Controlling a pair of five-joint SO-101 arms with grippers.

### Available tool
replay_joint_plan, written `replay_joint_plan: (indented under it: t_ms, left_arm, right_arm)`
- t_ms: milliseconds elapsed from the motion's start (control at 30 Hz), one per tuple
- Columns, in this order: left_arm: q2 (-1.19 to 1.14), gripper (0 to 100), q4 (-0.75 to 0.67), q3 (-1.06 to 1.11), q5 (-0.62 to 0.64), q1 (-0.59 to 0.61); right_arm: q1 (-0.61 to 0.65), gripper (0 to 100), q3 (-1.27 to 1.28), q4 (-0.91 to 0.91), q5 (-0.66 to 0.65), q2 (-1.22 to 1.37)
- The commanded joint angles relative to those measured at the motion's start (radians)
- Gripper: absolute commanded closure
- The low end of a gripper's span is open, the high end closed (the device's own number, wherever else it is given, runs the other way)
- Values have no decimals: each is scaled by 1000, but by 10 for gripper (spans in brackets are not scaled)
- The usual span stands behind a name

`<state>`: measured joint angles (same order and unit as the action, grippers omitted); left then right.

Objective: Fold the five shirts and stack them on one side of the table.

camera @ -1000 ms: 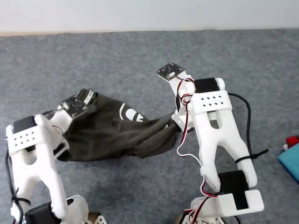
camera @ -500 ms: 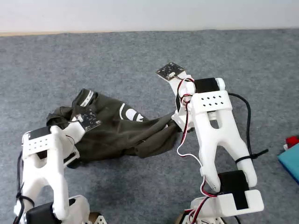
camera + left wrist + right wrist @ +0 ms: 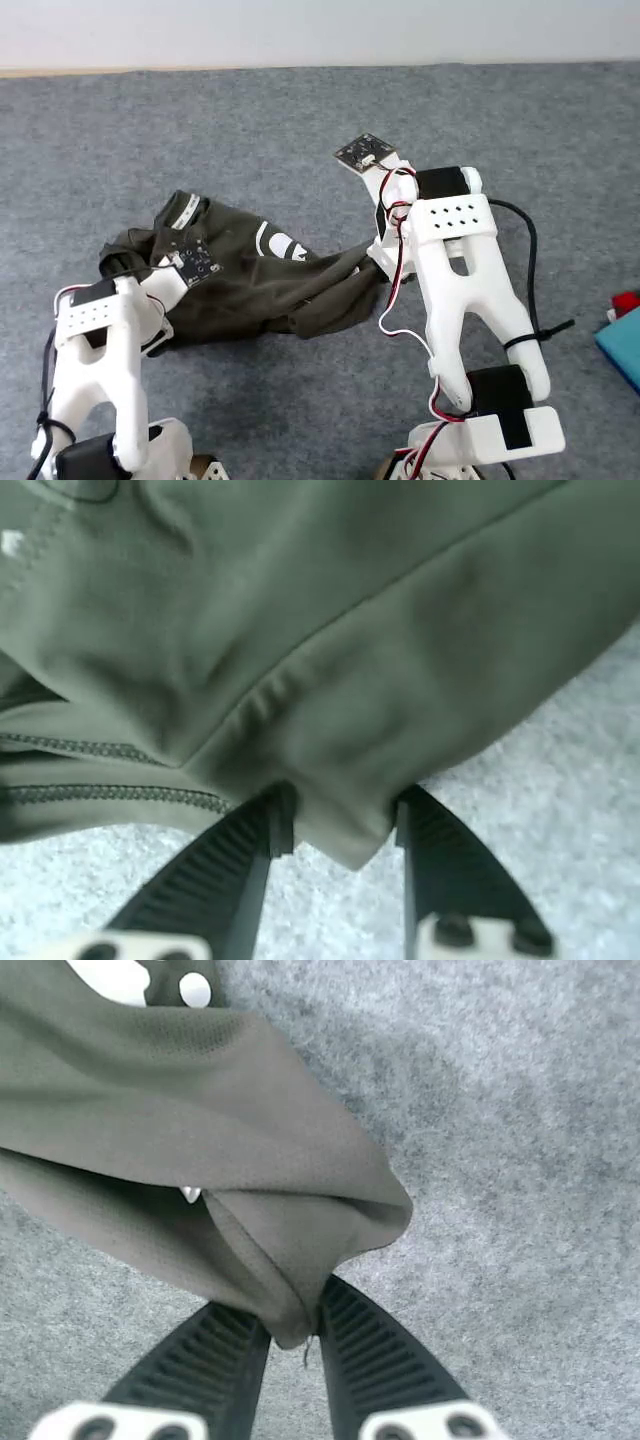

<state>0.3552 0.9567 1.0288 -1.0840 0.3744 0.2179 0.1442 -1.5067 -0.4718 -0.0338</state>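
A dark olive shirt (image 3: 250, 285) with a white print lies crumpled on the grey carpeted table (image 3: 300, 120), between the two arms. My left gripper (image 3: 172, 300) is at the shirt's near left part. In the left wrist view a thick fold of the shirt (image 3: 330, 660) fills the gap between the fingers of my left gripper (image 3: 340, 815). My right gripper (image 3: 378, 262) is at the shirt's right end. In the right wrist view my right gripper (image 3: 295, 1320) is shut on a bunched corner of the shirt (image 3: 200, 1150).
A blue object (image 3: 625, 350) and a small red thing (image 3: 626, 300) sit at the table's right edge. Bare carpet stretches behind the shirt up to the white wall (image 3: 300, 30) and on the far right (image 3: 560, 150).
The left arm has come down toward the table. The right arm has kept still.
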Motion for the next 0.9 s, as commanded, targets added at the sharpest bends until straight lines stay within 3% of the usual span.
replay_joint_plan:
  t_ms: [0, 133, 333, 467, 667, 867]
  left_arm:
    - [2, 822, -49, 16, -2, -8]
    - [2, 850, -80, 41, -2, -8]
    - [12, 1000, -52, -4, -2, -14]
    - [14, 997, 164, -180, 2, -12]
    - [14, 997, 545, -575, 106, -52]
    - [14, 996, 789, -888, 187, -152]
  right_arm:
    - [-10, 989, -52, -7, -6, -10]
    - [-10, 989, -52, -7, -8, -12]
    - [-10, 989, -57, -12, -9, -15]
    - [-10, 989, -94, -70, -9, -15]
    - [-62, 989, -212, -154, -11, -15]
    - [-102, 989, -255, -177, -12, -15]
